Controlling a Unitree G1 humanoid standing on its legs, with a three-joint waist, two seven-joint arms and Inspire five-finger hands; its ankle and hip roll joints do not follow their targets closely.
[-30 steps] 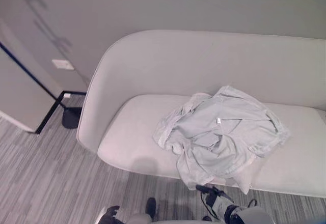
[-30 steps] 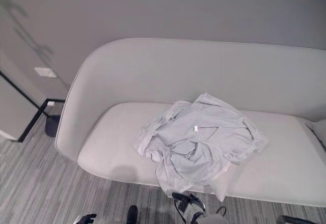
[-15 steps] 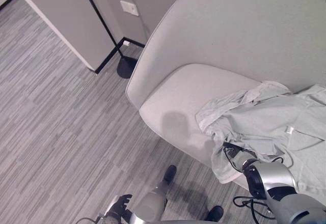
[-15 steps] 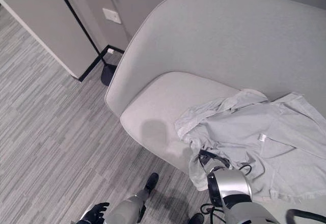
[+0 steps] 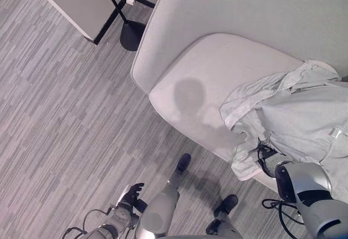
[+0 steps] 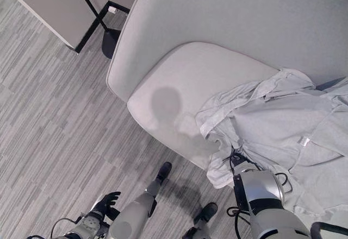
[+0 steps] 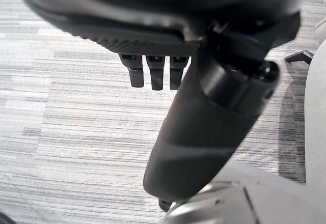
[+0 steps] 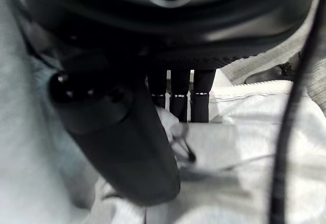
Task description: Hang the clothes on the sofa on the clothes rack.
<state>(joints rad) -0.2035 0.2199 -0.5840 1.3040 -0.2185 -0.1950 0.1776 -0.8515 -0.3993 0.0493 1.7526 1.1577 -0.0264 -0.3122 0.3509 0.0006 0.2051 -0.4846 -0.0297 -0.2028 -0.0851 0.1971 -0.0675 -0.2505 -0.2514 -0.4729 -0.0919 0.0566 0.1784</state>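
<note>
Low over the striped floor (image 5: pixel 60 119), the left hand (image 5: pixel 130 196) hangs with fingers (image 7: pixel 155 74) relaxed and apart, gripping nothing. Farther out, the right hand (image 6: pixel 237 159) curls its fingers (image 8: pixel 179 94) into the crumpled pale shirt (image 5: pixel 296 117) lying on the grey sofa (image 5: pixel 212 70) seat.

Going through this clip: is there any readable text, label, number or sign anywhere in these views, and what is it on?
No text can be read anywhere.
Small white tag on the pale shirt lying on the sofa: too small to read.
White wall plate by the floor behind the sofa: no marks can be made out.
Right hand at the shirt and left hand over the floor: no lettering shows.
</note>
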